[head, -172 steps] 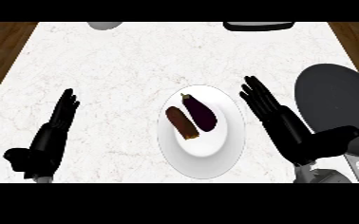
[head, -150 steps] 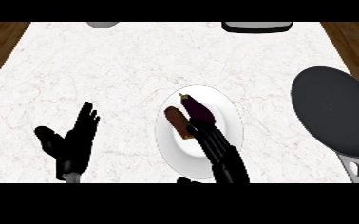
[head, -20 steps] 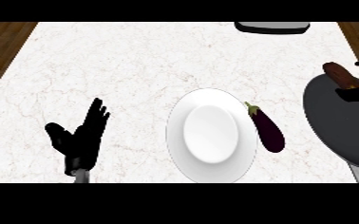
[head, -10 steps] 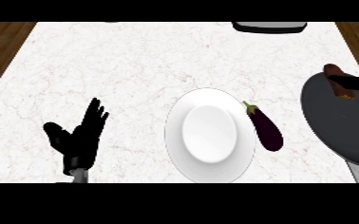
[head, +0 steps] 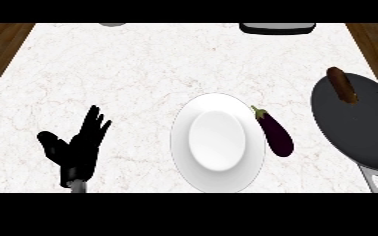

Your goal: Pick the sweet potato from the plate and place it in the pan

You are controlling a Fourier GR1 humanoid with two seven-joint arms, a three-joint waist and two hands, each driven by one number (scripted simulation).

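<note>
1. The sweet potato [head: 342, 85], a stubby brown oblong with a rough-looking skin, lies tilted on the far left part of the dark round pan [head: 347, 125], over its rim.
2. The pan is a flat matte grey disc at the right edge of the view, and its pale handle [head: 368, 177] runs toward the near edge.
3. The white plate [head: 218, 142] is smooth and glossy, with a shallow oval well.
4. A glossy purple eggplant [head: 274, 133] with a green stem lies on the counter [head: 148, 70] of veined white marble, just beside the plate's right rim.
5. The left hand [head: 76, 147] rests at the lower left, fingers straight and spread.
6. The right hand does not show.
</note>
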